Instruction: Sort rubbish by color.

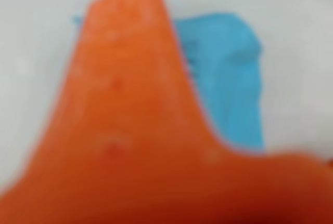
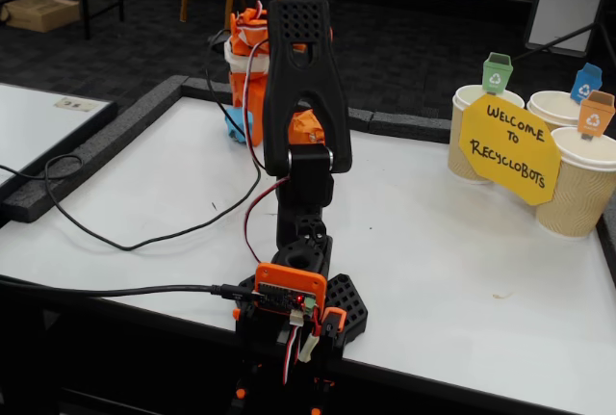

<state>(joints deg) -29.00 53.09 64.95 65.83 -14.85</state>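
On white table (image 2: 462, 242), blue wad (image 1: 229, 73)

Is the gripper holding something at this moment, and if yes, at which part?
It cannot be told. In the wrist view an orange finger lies in front of the blue paper wad, but the picture is blurred and no closed grip shows.
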